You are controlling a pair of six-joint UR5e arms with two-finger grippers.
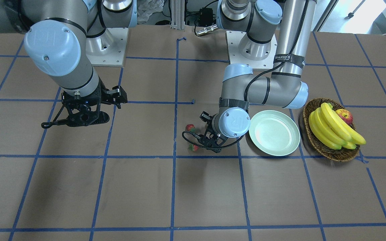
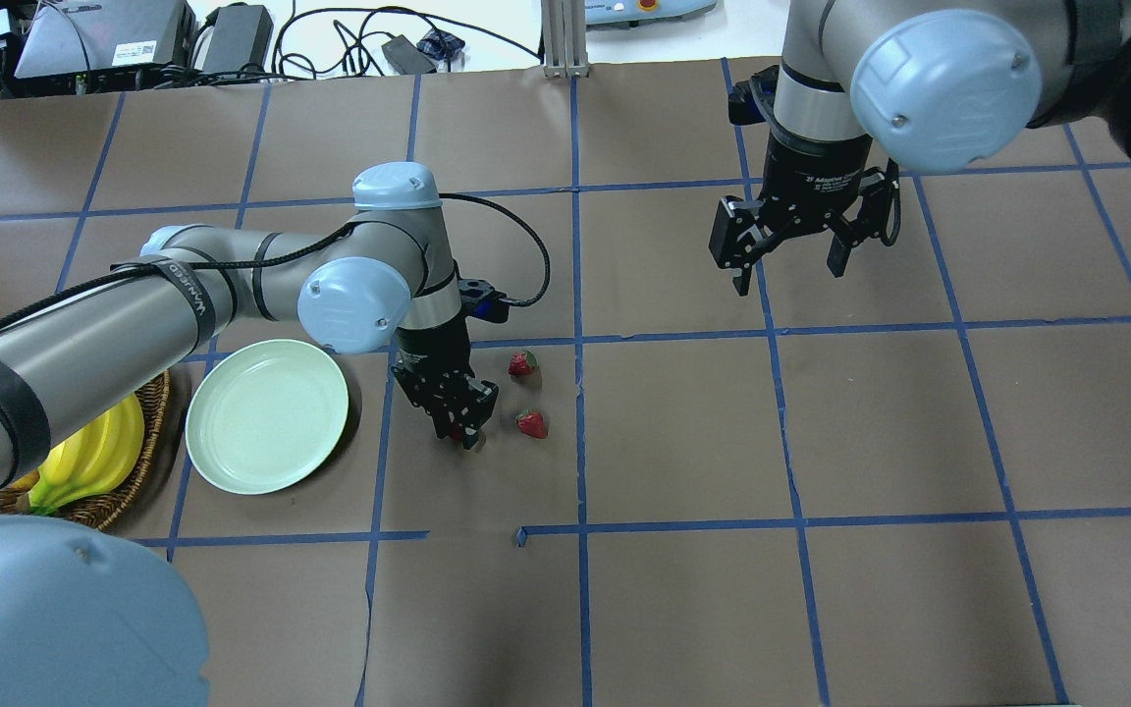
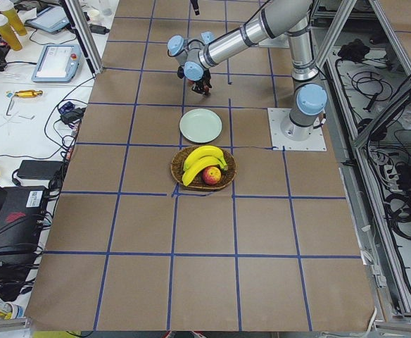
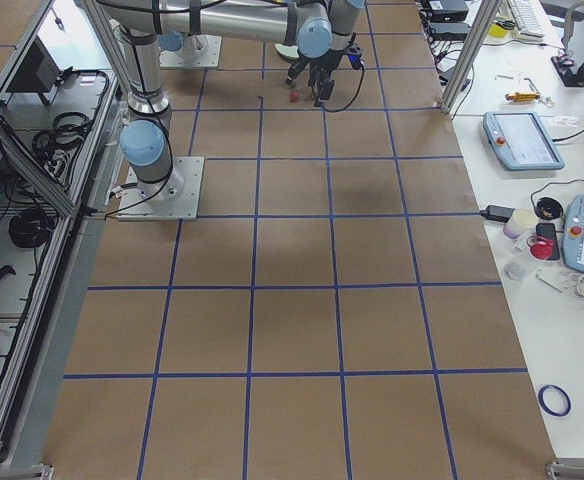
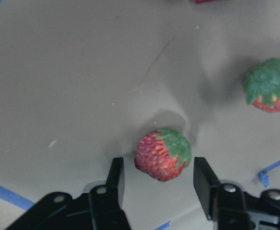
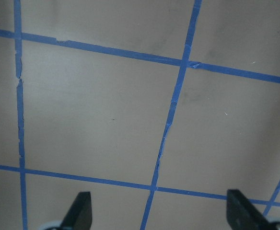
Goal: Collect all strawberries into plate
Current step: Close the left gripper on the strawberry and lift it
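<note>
Plate glossy, smooth; basket rough wicker; table matt brown paper; strawberry pitted plastic.

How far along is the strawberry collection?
Done: nothing, the plate is empty. In hand: the left claw stands open astride one strawberry on the table, not yet gripping it. Left: that one, a second strawberry and a third strawberry beside it all need to reach the plate. The right claw hangs open, away from them.
</note>
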